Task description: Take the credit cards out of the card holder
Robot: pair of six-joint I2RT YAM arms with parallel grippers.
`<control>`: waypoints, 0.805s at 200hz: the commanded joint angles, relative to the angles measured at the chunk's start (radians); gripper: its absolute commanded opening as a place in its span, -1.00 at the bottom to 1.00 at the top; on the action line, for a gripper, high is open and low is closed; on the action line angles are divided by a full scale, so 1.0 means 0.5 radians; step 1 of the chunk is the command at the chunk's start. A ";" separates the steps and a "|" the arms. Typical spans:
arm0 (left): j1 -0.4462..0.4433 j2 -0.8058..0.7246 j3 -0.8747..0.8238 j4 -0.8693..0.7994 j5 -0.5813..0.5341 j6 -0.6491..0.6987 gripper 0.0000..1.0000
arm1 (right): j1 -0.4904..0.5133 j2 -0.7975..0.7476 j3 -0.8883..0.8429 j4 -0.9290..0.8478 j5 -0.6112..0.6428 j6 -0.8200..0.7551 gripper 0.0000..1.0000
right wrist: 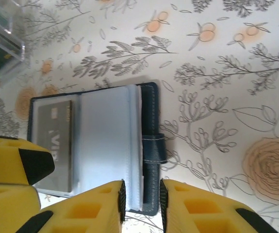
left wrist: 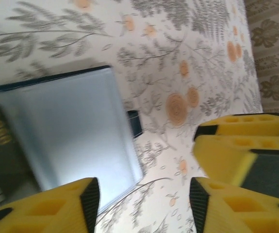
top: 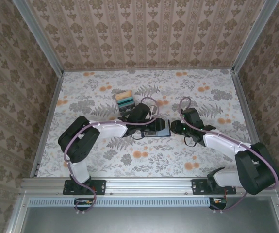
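Over the right-hand page of the open card holder point(right wrist: 107, 141) my left tool point(left wrist: 144, 201) stands wide, right tool point(right wrist: 140, 201) narrow at 3 o'clock; next, pinch out the dark card point(right wrist: 57, 141).

robot lab test cell, wallpapered walls point(top: 144, 29) in an aluminium frame point(top: 38, 35), floral tabletop point(top: 154, 167), arms point(top: 107, 128) bolted to a rail point(top: 149, 184)

Two black-and-white jointed arms point(top: 111, 127), purple cables point(top: 151, 101) looping along them, yellow tool fingers point(right wrist: 212, 213), black pads point(left wrist: 90, 199)
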 commanded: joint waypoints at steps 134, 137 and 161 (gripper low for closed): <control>0.233 -0.004 -0.199 -0.280 -0.095 0.138 -1.00 | 0.186 0.663 0.426 0.118 -0.501 0.050 -0.59; 0.232 0.000 -0.199 -0.282 -0.096 0.136 -1.00 | 0.188 0.671 0.428 0.118 -0.499 0.052 -0.59; 0.223 0.030 -0.210 -0.265 -0.091 0.117 -1.00 | 0.187 0.725 0.446 0.113 -0.485 0.046 -0.59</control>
